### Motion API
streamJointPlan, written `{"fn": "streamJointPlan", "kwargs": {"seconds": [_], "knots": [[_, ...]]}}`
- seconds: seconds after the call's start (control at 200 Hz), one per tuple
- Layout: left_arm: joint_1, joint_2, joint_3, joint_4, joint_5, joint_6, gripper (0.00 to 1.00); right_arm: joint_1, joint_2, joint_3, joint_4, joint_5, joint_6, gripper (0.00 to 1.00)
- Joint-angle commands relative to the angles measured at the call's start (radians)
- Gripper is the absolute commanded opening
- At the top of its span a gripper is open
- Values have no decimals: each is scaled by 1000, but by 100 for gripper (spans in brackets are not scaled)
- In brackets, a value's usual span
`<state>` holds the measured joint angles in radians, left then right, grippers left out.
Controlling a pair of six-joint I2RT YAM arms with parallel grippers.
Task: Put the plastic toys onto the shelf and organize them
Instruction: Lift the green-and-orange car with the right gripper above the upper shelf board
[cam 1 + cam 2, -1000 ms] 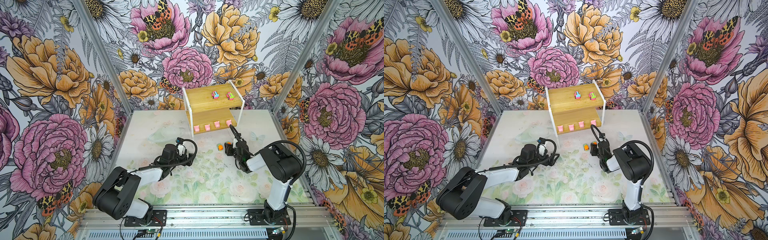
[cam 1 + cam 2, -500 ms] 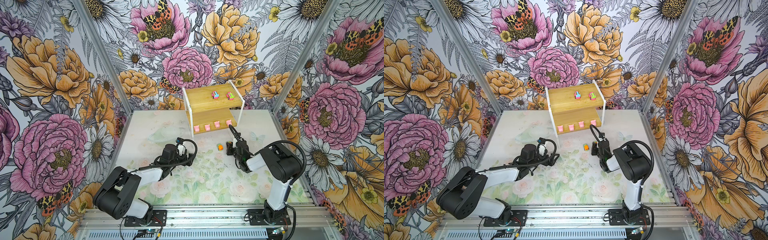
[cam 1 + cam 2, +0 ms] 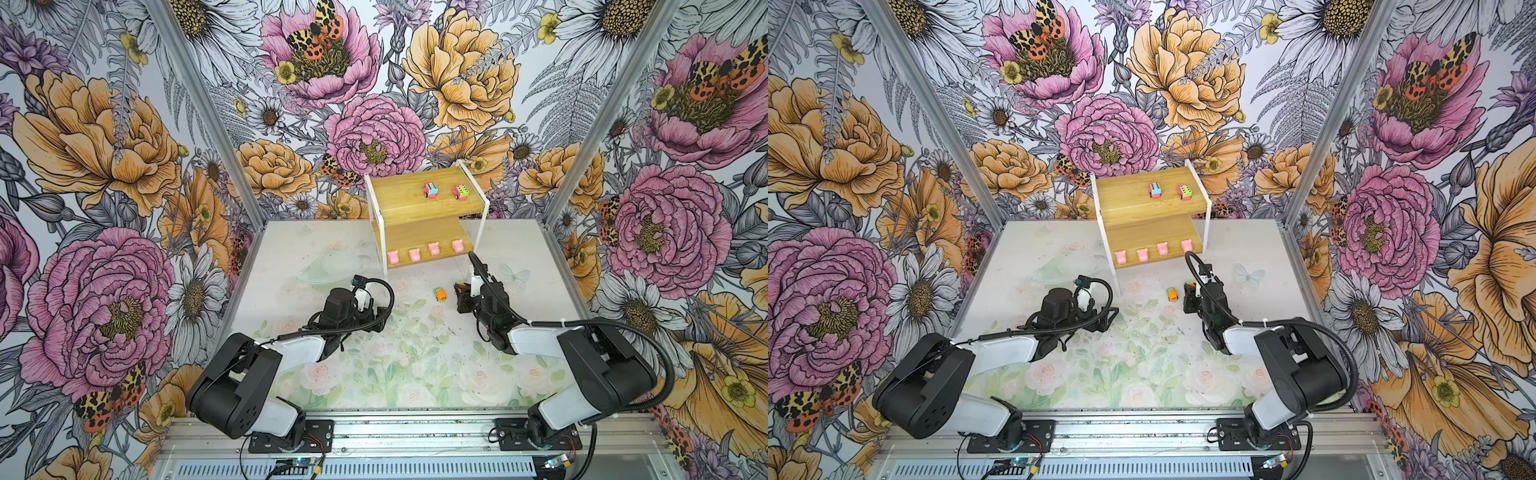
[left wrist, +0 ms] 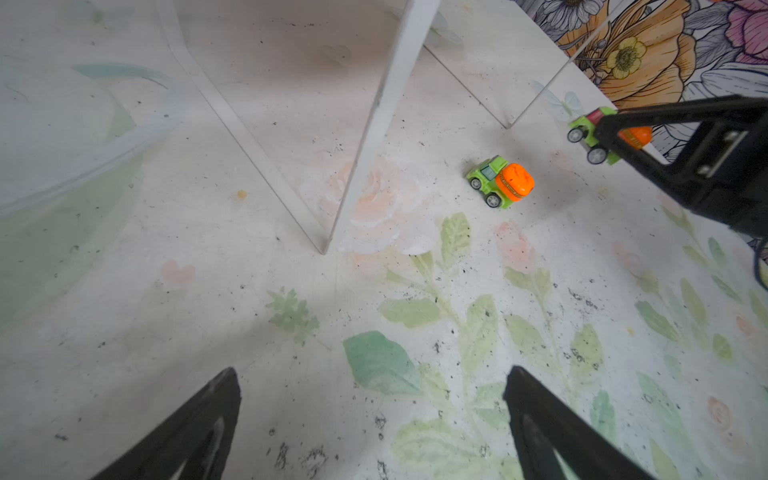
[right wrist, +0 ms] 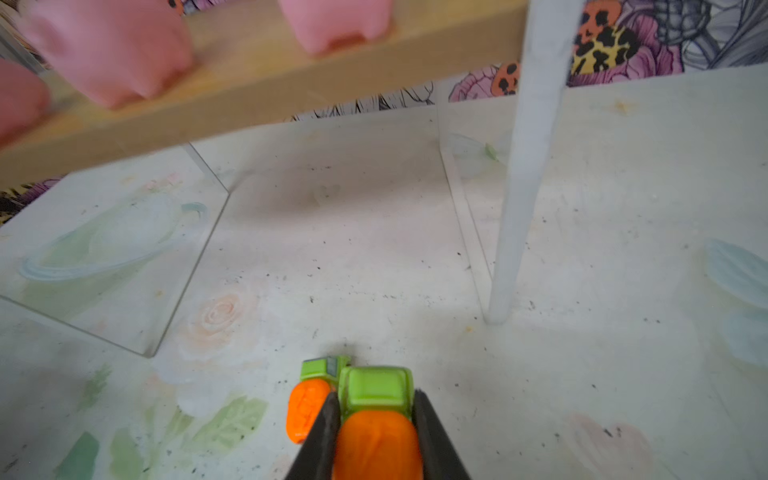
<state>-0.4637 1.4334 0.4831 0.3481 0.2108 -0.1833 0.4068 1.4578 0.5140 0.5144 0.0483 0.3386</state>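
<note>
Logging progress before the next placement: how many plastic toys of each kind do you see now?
Pale pink blocky animal figures, on the lower bamboo shelf board: 4
Pink plastic cars with blue or green parts, upper shelf board: 2
Orange-and-green plastic cars: 2, one on the table, one in the right gripper
Total: 8

Bold floral wallpaper [image 3: 104,137] covers three walls — below, a pale rose-printed tabletop [image 3: 374,365], dark-flecked, evenly lit.

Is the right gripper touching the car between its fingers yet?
Touching. The right wrist view shows the right gripper shut on the car, both fingers flat against its sides with no gap.
</note>
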Motion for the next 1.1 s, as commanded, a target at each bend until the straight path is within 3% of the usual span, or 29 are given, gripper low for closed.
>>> {"fn": "streamJointPlan", "kwargs": {"seconds": [0.0, 0.165, 0.315, 0.856, 1.096], "knots": [[10, -33, -13, 22, 0, -5, 99, 28, -170, 89, -313, -28, -29, 23], [16, -53, -6, -13, 3, 1, 99, 34, -323, 318, -682, -90, -27, 23], [19, -76, -2, -38, 6, 5, 99, 57, -328, 541, -844, -123, -24, 23], [41, -146, 17, -130, 14, 16, 99, 187, 184, 1330, -1016, 37, -20, 22], [53, -160, 7, -129, 16, 13, 99, 218, 324, 1515, -1087, 160, 4, 22]]}}
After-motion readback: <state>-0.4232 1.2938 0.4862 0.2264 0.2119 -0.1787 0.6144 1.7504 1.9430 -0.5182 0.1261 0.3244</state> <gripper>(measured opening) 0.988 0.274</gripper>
